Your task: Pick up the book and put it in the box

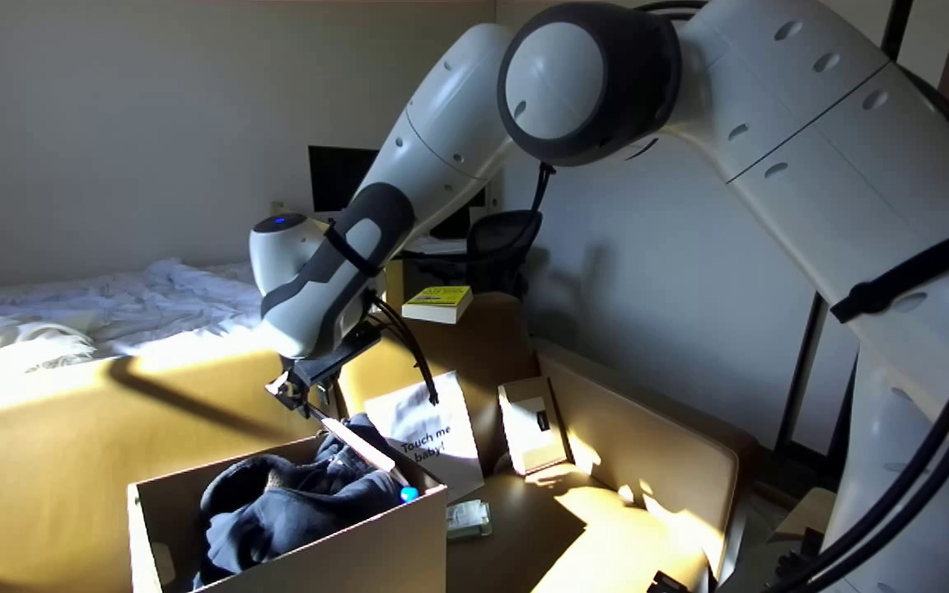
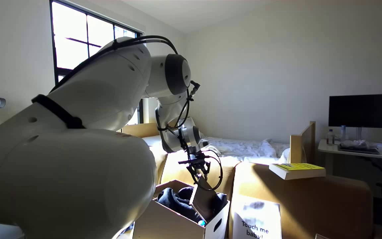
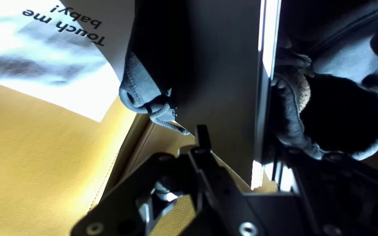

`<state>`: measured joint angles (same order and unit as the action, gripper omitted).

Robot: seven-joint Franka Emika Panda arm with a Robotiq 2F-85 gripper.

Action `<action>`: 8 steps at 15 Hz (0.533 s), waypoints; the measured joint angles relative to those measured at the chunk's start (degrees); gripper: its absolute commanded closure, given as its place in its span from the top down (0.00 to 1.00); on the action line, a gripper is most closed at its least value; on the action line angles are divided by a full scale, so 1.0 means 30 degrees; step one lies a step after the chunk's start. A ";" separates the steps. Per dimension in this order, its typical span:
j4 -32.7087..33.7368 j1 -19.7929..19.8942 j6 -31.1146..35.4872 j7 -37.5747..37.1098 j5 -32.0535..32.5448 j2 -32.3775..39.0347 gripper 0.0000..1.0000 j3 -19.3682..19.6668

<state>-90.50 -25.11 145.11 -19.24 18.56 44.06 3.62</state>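
The box (image 1: pixel 384 552) is a tan cardboard carton holding dark clothes (image 1: pixel 285 506); it also shows in an exterior view (image 2: pixel 167 222), with no flaps visible. A thin, dark-covered book (image 2: pixel 202 200) stands tilted in it, resting against the clothes, its upper corner above the rim. Its pale edge shows in an exterior view (image 1: pixel 363 447) and its dark cover fills the middle of the wrist view (image 3: pixel 225 82). My gripper (image 1: pixel 303 401) is just above the book's upper end. In the wrist view, my gripper (image 3: pixel 238 147) has its fingers apart, with the book's corner between them and gaps beside it.
A thick yellow book (image 1: pixel 439 303) lies on the sofa backrest. A white "Touch me baby!" sheet (image 1: pixel 433 432) leans behind the box. A small box (image 1: pixel 534 424) and a green-white packet (image 1: pixel 468 519) are on the sofa seat. A blue ball (image 1: pixel 409 494) is at the box rim.
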 measured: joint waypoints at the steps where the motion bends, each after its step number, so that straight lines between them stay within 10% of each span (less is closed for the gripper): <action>1: 0.0000 -0.0061 -0.0214 0.0090 0.0001 -0.0030 0.79 -0.0268; 8: -0.2566 -0.1649 -0.0565 0.0906 0.1096 -0.2941 1.00 -0.1473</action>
<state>-98.19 -30.06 143.42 -16.52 21.85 35.24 -0.80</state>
